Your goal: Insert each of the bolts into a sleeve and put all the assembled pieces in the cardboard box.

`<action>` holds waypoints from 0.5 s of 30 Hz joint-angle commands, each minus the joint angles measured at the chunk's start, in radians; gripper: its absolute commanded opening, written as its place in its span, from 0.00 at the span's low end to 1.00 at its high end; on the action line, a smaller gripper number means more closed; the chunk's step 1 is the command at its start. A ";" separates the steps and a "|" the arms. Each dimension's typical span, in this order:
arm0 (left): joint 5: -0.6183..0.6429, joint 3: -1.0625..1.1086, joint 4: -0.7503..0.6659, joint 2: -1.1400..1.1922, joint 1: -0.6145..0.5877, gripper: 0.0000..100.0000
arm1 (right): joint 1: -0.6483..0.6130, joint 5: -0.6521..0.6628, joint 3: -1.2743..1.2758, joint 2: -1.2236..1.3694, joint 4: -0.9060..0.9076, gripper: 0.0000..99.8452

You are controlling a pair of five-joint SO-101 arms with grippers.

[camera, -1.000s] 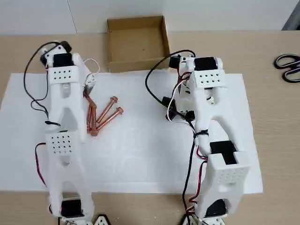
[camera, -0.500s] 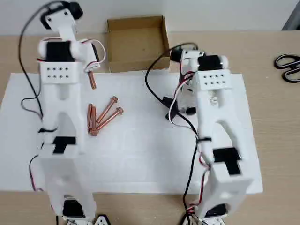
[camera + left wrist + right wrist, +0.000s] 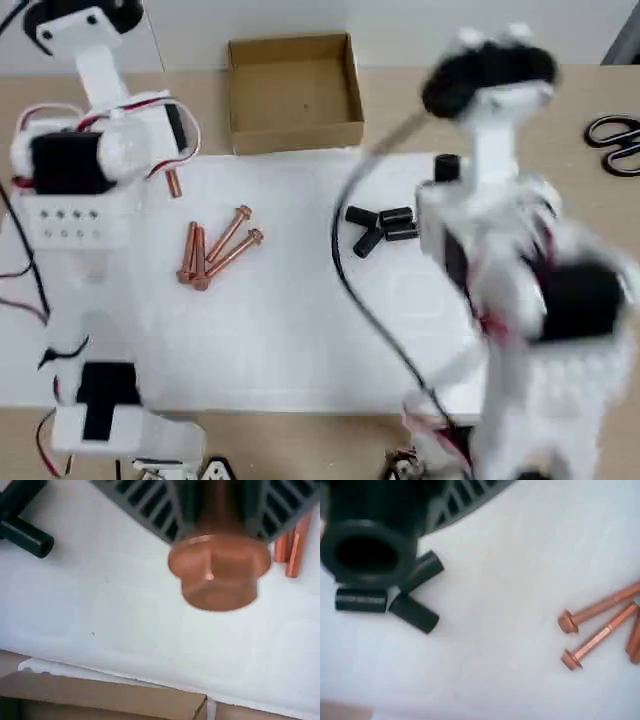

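Left gripper [image 3: 216,511]: clenched on one copper bolt, raised above the left part of the white sheet [image 3: 290,340].
Held bolt [image 3: 218,570]: gripped by its shank, flanged head toward the wrist camera; in the high view it hangs just off the arm [image 3: 173,183].
Loose bolts [image 3: 215,248]: four lie together on the sheet, two side by side and two fanned out beside them.
Cardboard box [image 3: 293,132]: open-topped, on the table [image 3: 560,100] at the sheet's far edge, between the arms.
Loose sleeves [image 3: 380,228]: four black ones in a touching cluster on the sheet, right of centre.
Right gripper [image 3: 420,515]: grasping a black sleeve, lifted off the sheet.
Held sleeve [image 3: 367,552]: open bore facing the wrist camera; it sits above the loose cluster [image 3: 446,167].
Scissors [image 3: 615,142]: on the bare table at the far right.
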 commanded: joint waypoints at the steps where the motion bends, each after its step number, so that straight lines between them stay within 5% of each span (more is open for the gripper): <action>1: -0.011 0.050 0.009 -0.124 0.006 0.01 | 0.001 0.011 0.078 -0.197 0.005 0.00; 6: -0.009 0.111 0.009 -0.204 0.068 0.01 | 0.001 0.009 0.338 -0.381 -0.031 0.00; 15: 0.031 0.202 -0.124 -0.226 0.209 0.01 | -0.108 -0.103 0.902 -0.737 -0.418 0.00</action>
